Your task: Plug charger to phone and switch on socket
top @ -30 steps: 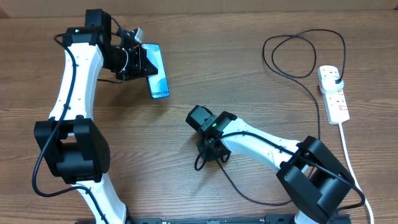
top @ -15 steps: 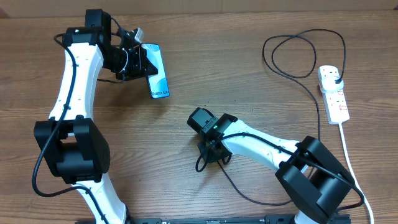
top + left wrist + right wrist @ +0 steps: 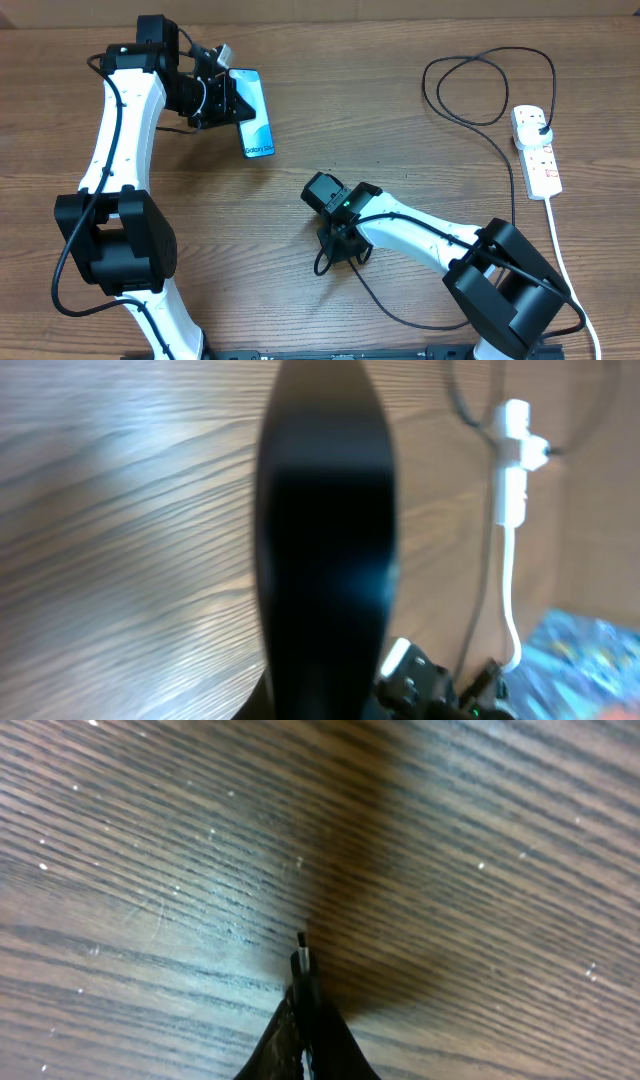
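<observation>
Right now the phone (image 3: 256, 128) is held up off the table (image 3: 400, 150) at the far left, with the left gripper (image 3: 222, 100) clamped on the middle of its left long side. Its lit screen is turned upward and the lower edge is tilted toward the middle of the table. From the left wrist view the phone (image 3: 325, 550) is seen only as a dark, blurred slab filling the centre, so the fingers themselves cannot be made out there. The socket (image 3: 514, 470) is glimpsed well beyond it.

Over at mid-table, the right gripper (image 3: 340, 243) is lowered close to the wood, well apart from the phone. Its fingers (image 3: 325, 1045) are pinched together on the charger (image 3: 302, 963), and the small connector tip is seen poking out past them, just above the wood grain. A small loop of cable is formed beside the gripper. From there the thin black cable is trailed back along the near side and swept up in a wide loop at the far right. The white plug (image 3: 541, 125) is seated in the socket (image 3: 540, 165), which is laid flat by the right edge, its white cord (image 3: 566, 262) run toward the near side.
</observation>
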{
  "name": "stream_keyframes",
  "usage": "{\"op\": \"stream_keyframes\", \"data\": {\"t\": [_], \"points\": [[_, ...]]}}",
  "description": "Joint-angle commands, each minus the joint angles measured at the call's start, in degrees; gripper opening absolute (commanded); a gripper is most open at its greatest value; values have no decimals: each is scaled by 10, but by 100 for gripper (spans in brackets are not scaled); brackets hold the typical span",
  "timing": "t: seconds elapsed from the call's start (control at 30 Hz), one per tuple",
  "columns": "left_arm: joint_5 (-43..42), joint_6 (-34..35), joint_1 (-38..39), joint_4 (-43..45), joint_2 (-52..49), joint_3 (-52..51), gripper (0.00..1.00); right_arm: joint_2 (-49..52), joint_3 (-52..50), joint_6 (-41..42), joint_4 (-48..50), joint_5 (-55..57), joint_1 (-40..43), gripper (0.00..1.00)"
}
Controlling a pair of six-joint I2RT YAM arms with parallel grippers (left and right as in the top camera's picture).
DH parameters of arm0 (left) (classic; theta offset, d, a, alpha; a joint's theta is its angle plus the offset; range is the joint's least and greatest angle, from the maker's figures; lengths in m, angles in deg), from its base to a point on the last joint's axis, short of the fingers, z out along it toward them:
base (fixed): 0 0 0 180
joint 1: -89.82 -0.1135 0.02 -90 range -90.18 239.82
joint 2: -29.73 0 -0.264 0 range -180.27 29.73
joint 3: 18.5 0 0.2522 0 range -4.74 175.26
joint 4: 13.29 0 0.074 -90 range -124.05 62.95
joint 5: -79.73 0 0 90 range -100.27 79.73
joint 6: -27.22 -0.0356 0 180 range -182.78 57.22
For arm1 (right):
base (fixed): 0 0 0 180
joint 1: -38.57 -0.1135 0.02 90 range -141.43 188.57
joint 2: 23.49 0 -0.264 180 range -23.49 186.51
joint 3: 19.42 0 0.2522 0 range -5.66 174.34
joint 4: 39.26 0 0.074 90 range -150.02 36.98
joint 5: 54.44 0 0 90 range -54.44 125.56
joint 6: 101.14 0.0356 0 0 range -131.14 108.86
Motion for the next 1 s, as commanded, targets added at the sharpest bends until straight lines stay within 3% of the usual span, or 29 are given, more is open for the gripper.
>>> {"op": "stream_keyframes", "data": {"t": [0.0,0.17,0.43,0.6,0.97], "points": [[-153,-92,3,0,7,7,4,0,45,-5,-5,-47,24,4],[-308,-173,2,-2,7,7,4,-42,113,-89,-28,-208,77,4],[-481,-190,1,12,7,7,4,-118,123,-166,2,-456,203,4],[-481,-159,3,22,7,7,4,-117,122,-194,45,-632,261,4],[-481,-158,19,22,7,7,4,-117,122,-187,84,-671,259,4]]}}
